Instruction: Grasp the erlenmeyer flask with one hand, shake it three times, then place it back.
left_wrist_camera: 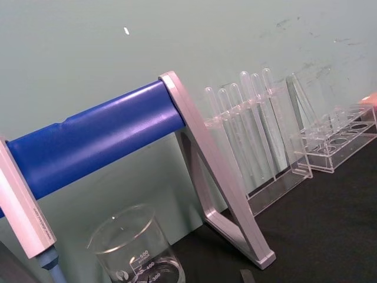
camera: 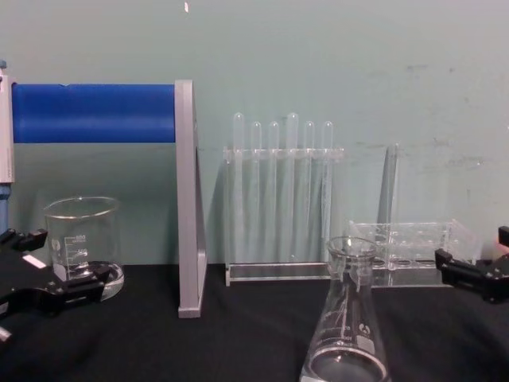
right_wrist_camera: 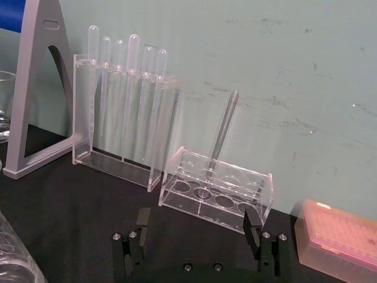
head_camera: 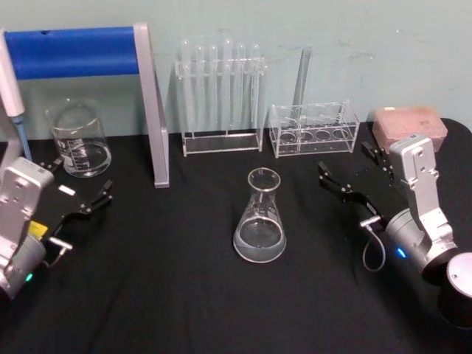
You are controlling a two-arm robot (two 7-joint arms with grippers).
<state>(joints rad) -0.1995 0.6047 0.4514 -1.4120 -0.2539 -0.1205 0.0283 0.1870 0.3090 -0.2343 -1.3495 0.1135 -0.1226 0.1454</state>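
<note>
Glass erlenmeyer flask (head_camera: 259,218) stands upright on the black table (head_camera: 184,295), centre of the head view, slightly right of middle. Nothing is touching it from what I see. In the chest view it sits at the bottom edge, right of centre (camera: 343,318), base cut off by the frame. A sliver of its wall shows in the lower left corner of the right wrist view (right_wrist_camera: 15,259).

Right gripper (head_camera: 352,173) is at the right of the head view, pointing toward the low rack at the back, well apart from the flask. Jaws are spread wide and hold nothing; the right wrist view shows both fingers (right_wrist_camera: 141,227) standing apart at the bottom of the frame with bare table between them.

Left gripper (head_camera: 80,184) is at the left of the head view, just in front of the beaker (head_camera: 79,140). Jaws spread, empty. In the chest view its fingers (camera: 71,290) overlap the beaker's base at lower left; I can't tell if they touch it.

Behind, along the wall: blue-barred stand (head_camera: 96,51) upper left, tall test tube rack (head_camera: 221,96) at top centre, low rack (head_camera: 313,129) to its right holding one tube, pink tip box (head_camera: 409,125) at far right.
</note>
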